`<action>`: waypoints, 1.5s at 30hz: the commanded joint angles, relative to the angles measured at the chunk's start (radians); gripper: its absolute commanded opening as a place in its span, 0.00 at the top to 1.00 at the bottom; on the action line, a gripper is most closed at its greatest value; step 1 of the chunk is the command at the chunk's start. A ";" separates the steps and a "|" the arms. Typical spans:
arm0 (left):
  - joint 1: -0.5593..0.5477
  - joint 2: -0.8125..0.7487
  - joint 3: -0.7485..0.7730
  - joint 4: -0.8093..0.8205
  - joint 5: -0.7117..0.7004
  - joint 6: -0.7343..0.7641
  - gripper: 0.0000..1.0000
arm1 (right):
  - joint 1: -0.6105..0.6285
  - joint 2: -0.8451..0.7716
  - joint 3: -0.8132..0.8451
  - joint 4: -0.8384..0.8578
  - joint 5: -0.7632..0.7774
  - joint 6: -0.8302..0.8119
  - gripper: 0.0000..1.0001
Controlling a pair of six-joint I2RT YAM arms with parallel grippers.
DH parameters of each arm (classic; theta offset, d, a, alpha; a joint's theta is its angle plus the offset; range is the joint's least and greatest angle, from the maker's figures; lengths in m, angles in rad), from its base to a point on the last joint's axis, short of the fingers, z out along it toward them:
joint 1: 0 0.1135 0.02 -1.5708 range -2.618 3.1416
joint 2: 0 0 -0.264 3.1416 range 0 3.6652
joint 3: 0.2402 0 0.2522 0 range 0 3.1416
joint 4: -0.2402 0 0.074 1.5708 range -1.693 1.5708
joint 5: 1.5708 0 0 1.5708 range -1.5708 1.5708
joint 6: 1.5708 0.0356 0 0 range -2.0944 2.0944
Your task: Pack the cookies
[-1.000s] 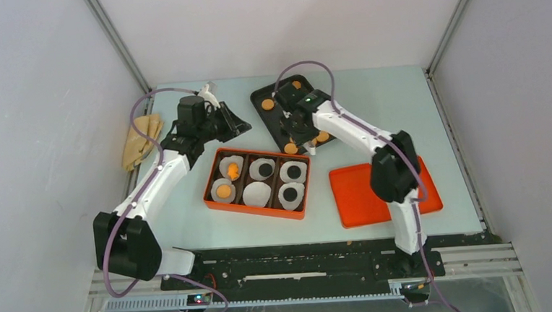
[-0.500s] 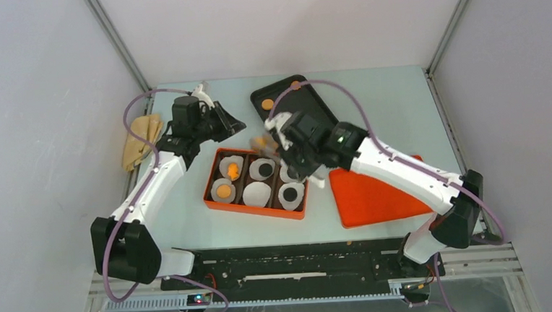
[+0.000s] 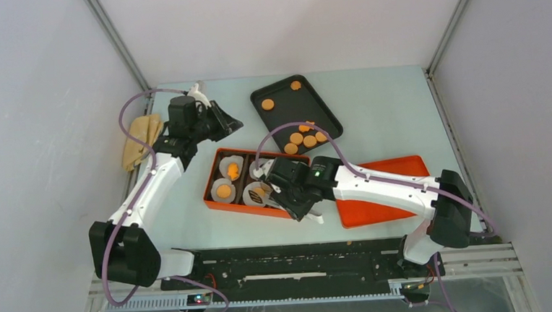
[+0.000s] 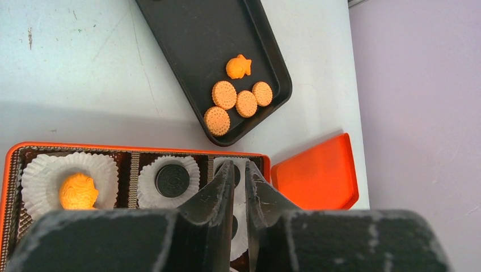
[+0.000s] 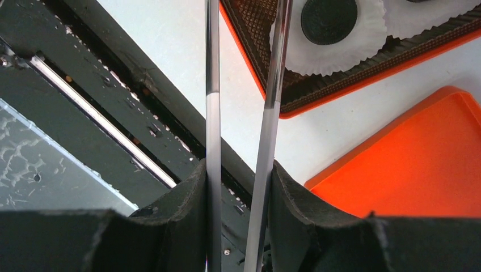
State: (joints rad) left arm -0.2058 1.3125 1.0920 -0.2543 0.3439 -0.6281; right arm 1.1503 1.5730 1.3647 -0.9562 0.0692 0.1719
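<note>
Overhead, the right gripper (image 3: 284,192) hung above the near right part of the orange box (image 3: 233,207). Its jaws were closed partway on a pair of thin tongs (image 5: 211,85), whose two blades ran up between the fingers and out of the wrist camera's view. Whether the tips held anything could not be told. Beside the blades, a dark cookie (image 5: 329,20) lay in a white paper liner (image 5: 363,45) in the box's near right compartment.

The left gripper (image 4: 238,167) hovered just beyond the box's far left corner, its jaws only a slit apart and holding nothing.

Most of the cookies (image 4: 246,103) lay on the black tray (image 3: 288,104) at the far side of the table (image 3: 400,105). Four round ones clustered at the tray's near end, with a fish-shaped cookie (image 4: 238,66) just beside them. Two more rounds (image 3: 268,104) lay apart toward its far end.

Inside the box, a second fish (image 4: 78,191) sat in the far left liner, a round orange biscuit (image 3: 223,192) in the near left one and another dark disc (image 4: 172,180) in the far middle one.

An orange lid (image 4: 315,178) lay flat just right of the box, and a tan cloth (image 3: 140,139) lay at the table's far left edge.
</note>
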 commanded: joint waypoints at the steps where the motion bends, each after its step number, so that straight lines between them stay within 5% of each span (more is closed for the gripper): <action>1: 0.006 -0.046 -0.023 0.003 0.004 0.020 0.83 | 0.004 0.011 0.008 0.074 0.008 0.027 0.95; 5: 0.009 -0.053 -0.024 0.002 0.003 0.021 0.83 | 0.004 0.033 0.017 0.082 0.002 0.024 0.94; 12: 0.011 -0.045 -0.022 -0.001 0.018 0.022 0.83 | 0.009 0.034 0.022 0.052 0.060 0.052 0.64; 33: 0.010 -0.047 -0.027 0.024 0.065 0.016 0.81 | 0.009 0.012 0.016 0.045 0.084 0.081 0.49; 35: 0.012 -0.048 -0.027 0.024 0.066 0.016 0.81 | 0.009 0.006 0.016 0.048 0.090 0.087 0.51; 39: 0.011 -0.051 -0.026 0.025 0.066 0.014 0.81 | 0.007 -0.035 0.017 0.053 0.109 0.091 0.84; 45: 0.011 -0.050 -0.018 0.026 0.069 0.011 0.81 | -0.005 -0.121 0.025 0.040 0.179 0.108 0.96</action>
State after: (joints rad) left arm -0.2005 1.2953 1.0920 -0.2562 0.3965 -0.6277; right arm 1.1534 1.5543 1.3640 -0.9215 0.1768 0.2493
